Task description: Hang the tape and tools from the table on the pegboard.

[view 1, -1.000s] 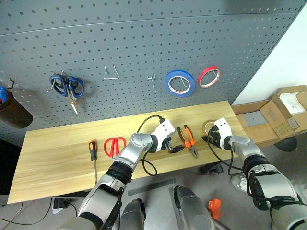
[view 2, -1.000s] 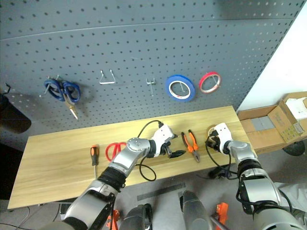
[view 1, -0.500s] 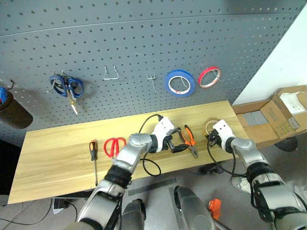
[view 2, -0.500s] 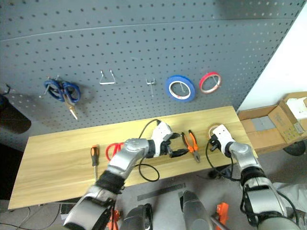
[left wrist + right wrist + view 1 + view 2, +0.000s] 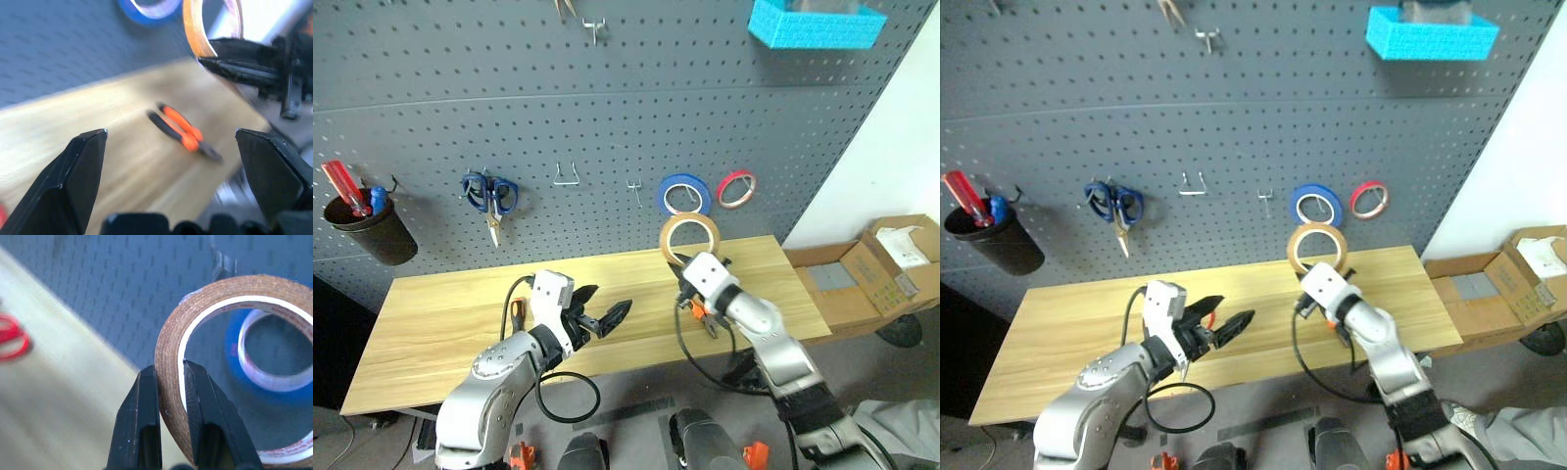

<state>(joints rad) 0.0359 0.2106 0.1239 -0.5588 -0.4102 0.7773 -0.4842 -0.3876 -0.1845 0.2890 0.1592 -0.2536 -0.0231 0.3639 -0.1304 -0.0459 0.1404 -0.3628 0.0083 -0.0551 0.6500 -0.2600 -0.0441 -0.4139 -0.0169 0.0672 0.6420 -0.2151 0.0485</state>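
The right tool (image 5: 683,262) is clamped on the wall of the tan tape (image 5: 689,238), one finger inside the ring and one outside, and carries it upright above the bench (image 5: 440,304), in front of the pegboard (image 5: 607,117). To land this well, I'd say keep the ring face-on to the board, line its hollow centre up with a free hook such as the small double hook (image 5: 633,189) at about ten o'clock from the roll, push on past the hook's tip, then lower before letting go. The blue tape (image 5: 684,194) sits at twelve o'clock, so watch for a bump there. The left tool (image 5: 603,311) hovers over the bench with its fingers spread wide, holding nothing. The pliers (image 5: 182,132) lie flat on the wood, waiting.
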